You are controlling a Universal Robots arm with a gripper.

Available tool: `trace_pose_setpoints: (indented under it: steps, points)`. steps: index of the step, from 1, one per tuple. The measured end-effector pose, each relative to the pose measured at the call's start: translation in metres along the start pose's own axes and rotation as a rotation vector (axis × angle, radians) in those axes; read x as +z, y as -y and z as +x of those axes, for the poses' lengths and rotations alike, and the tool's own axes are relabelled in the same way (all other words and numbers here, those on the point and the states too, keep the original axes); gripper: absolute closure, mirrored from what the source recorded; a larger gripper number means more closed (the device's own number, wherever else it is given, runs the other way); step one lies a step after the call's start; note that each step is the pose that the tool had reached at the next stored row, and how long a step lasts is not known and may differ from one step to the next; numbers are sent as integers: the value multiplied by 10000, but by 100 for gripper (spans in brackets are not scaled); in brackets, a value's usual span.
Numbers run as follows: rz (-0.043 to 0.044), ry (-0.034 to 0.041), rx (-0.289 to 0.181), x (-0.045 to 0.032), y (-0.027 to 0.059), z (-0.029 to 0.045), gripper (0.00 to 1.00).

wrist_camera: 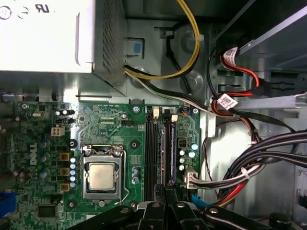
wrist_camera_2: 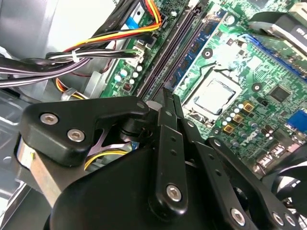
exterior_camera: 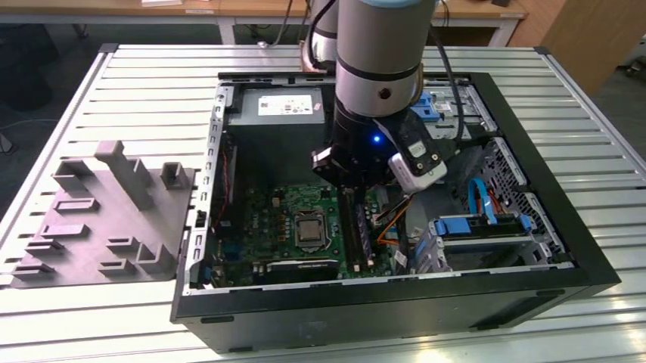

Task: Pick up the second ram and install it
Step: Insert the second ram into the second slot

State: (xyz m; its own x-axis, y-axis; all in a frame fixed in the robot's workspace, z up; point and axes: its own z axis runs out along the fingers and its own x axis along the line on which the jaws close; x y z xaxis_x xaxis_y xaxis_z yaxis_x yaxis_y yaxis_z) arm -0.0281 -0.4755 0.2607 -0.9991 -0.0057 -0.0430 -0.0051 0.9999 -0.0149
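Slatted metal table bearing open computer case. Gripper low inside, fingers pressed together, tips over green motherboard slots, just beside seated blue ram stick.

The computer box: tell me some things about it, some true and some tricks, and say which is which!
1. The end effector hangs over the green motherboard. True.
2. The computer case is closed up. False: its side is open and the insides show.
3. A grey moulded fixture lies on the table, at the exterior view's left of the case. True.
4. A fan covers the processor. False: its silver top is bare.
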Motion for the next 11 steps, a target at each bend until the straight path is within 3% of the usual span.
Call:
trace_pose_setpoints:
  steps: [3,11]
  points:
    - [-1,0,1,48,-1,3,88]
    - [40,-1,51,67,0,4,88]
